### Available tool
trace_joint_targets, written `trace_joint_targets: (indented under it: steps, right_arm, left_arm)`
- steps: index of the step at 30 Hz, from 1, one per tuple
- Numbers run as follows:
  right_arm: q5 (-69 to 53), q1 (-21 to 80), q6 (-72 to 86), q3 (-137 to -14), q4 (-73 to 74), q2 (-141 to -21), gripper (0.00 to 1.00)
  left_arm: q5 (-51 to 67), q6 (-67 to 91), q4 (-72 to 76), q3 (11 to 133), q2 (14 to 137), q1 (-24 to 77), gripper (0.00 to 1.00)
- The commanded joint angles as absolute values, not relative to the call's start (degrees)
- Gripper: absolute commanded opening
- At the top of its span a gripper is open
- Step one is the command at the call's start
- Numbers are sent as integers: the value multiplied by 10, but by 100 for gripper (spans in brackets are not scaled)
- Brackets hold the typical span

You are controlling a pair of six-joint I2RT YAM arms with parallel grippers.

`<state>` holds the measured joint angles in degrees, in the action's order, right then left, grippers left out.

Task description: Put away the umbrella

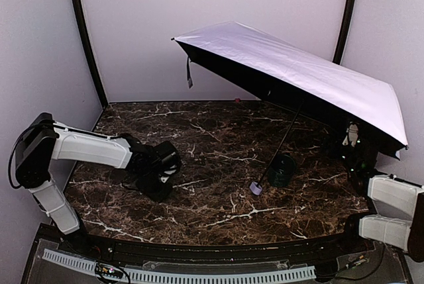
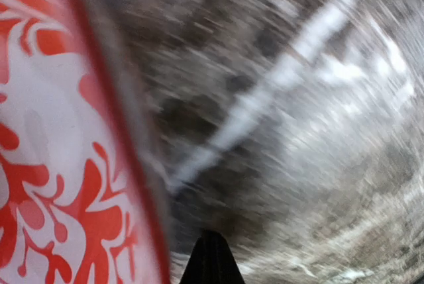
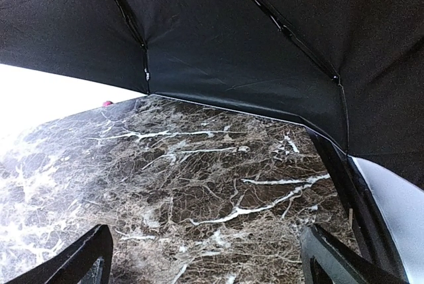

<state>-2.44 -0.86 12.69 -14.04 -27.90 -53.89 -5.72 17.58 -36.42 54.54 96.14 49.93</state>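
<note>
Umbrella stands open above the wide-spread right claw; closed left claw alone glimpses, perhaps, a red-patterned bowl.

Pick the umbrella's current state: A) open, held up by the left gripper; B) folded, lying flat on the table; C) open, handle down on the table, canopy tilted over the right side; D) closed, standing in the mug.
C: the umbrella is spread open, its handle down on the table, with the canopy leaning over the right side.
</note>
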Motion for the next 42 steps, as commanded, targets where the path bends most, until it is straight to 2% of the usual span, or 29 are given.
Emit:
trace_joint_targets:
  steps: [1,12,19,25,32,36,42]
  right_arm:
    - [-34,-6,128,-146,-314,-537,99]
    - [-37,-5,130,-136,-323,-498,99]
    - [-33,-6,132,-136,-321,-499,99]
    - [-34,-6,133,-140,-313,-509,99]
    - [-34,-5,133,-148,-294,-517,99]
    - [-39,-6,149,-170,-231,-526,98]
    - [-116,8,179,-220,-141,-579,88]
  left_arm:
    - [-127,151,-325,510,1002,428,0]
    - [-149,67,-253,619,1089,249,0]
    - [-123,11,-235,809,1213,222,0]
    - [-31,-11,-218,949,1298,221,0]
    - [-10,-4,-269,1126,1406,221,0]
    - [-1,11,-251,1092,1385,221,0]
    - [9,21,-185,933,1276,222,0]
